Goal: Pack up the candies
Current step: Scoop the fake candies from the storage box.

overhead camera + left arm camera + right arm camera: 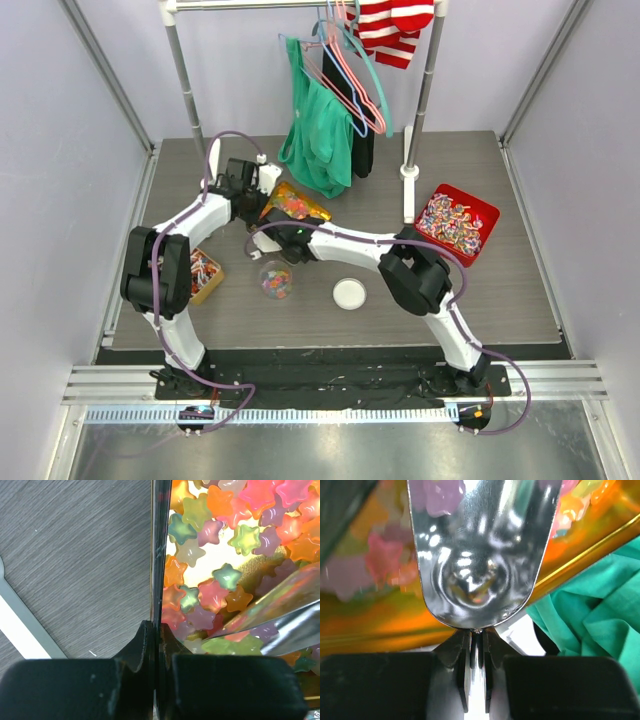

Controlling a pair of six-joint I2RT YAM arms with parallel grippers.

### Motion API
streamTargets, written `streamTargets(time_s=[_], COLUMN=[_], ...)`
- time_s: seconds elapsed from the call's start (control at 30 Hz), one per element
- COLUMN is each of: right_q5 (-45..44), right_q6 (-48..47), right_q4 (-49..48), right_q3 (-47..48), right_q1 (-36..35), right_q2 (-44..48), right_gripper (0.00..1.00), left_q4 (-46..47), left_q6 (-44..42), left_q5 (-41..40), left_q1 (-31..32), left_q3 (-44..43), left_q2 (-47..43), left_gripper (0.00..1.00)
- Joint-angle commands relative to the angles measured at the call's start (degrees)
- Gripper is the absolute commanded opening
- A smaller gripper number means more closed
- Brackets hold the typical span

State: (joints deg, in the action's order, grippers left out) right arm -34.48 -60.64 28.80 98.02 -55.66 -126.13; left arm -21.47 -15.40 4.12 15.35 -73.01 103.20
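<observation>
The left jaws are pinched shut on the thin edge of the bag (290,200), holding it up at the rear left of the desk (500,300); the candies (227,575), little glossy stars in orange, yellow, green and pink, lie heaped inside it, and some more sit in the cup (276,280) on the desk near the bag, with the lid (349,294) lying beside it; the right jaws are closed down on the handle of the scoop (480,555), whose bowl is up against the bag, though I cannot tell whether it is inside the mouth, and it has some candy in it; the step in hand seems to be taking a scoopful; to do it well, the scoop should probably slide low under the heap rather than poke the film, then tip level before backing out, so that no stars spill on the way to the cup; the left arm had best hold the bag steady and tilted towards the scoop; a hasty pull could tug the film out of the pinch
</observation>
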Motion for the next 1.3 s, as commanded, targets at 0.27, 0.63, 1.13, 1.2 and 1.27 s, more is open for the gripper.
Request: streamTargets(time_s=[0.27,0.63,1.13,1.2,1.27], right_q5=[7.9,19.2,30.3,30.0,29.5], right_q6=[15.5,26.6,31.5,31.0,29.9], right_q4=[3.1,0.9,-6.6,-6.6,-6.0], right_q3=[5.1,-1.3,-12.4,-12.3,-12.3], right_q1=[-1.0,2.2,8.7,8.8,9.0], right_q2=[-3.5,6.1,15.9,16.3,17.1], right_gripper=[0.01,0.01,0.01,0.01,0.01], left_q4=[5.5,5.9,6.4,6.4,6.5], left_q6=[3.1,3.0,2.8,2.8,2.8], left_q5=[4.6,3.6,2.4,2.0,1.6], left_q1=[0.5,0.5,0.5,0.4,0.4], left_q3=[-0.3,0.0,0.6,0.6,0.6], left_q2=[-6.3,-6.0,-5.5,-5.2,-4.9], left_gripper=[0.0,0.0,0.0,0.0,0.0])
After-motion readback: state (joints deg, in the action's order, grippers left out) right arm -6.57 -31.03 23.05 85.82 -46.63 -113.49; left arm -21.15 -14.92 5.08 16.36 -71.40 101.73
